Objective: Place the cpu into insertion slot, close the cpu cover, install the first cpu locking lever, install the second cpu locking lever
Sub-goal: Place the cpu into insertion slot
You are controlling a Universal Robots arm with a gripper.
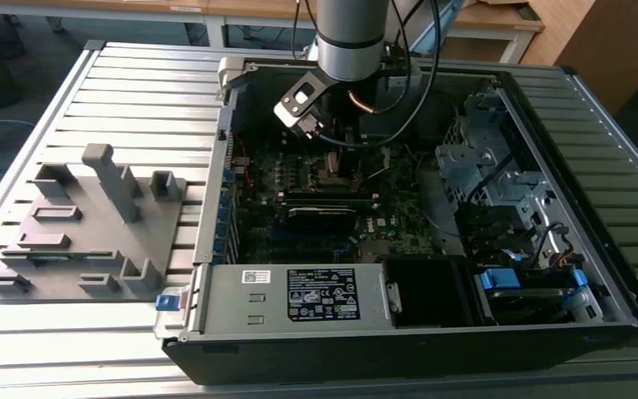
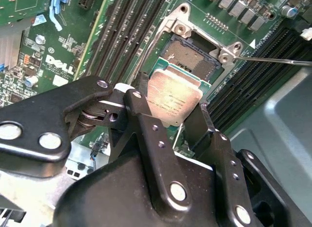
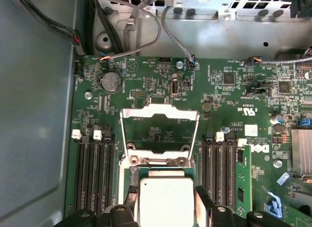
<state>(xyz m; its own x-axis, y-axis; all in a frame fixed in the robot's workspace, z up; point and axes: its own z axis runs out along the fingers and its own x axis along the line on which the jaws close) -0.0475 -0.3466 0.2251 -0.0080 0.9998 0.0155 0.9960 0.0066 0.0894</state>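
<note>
Table (image 1: 130, 83): slatted metal; we see it carrying the open computer case (image 1: 596, 166), with a grey parts fixture (image 1: 86, 241) on the exterior view's left.
Arm (image 1: 352, 37): reaches down into the far part of the case in the exterior view.
Motherboard (image 3: 146, 81): dark green, flat on the case floor.
Gripper (image 2: 172, 94): pinching the cpu, one finger on each of two opposite edges.
Cpu cover (image 3: 161, 111): raised and open, on the side of the slot away from the gripper's body.
Insertion slot (image 2: 189, 54): uncovered, and part of its dark bed shows past the chip on the side away from the cover.
Cpu (image 2: 175, 104): silver top up, held over the slot's part nearer the cover. We judge it is not yet seated.
Locking lever (image 2: 273, 60): thin rod standing out sideways from the slot's corner, clamping nothing.
Relation: the slot lies under the chip and a little beyond it, away from the open cover. We judge the chip's edges run roughly parallel to the rim, so seating turns on that small offset.
</note>
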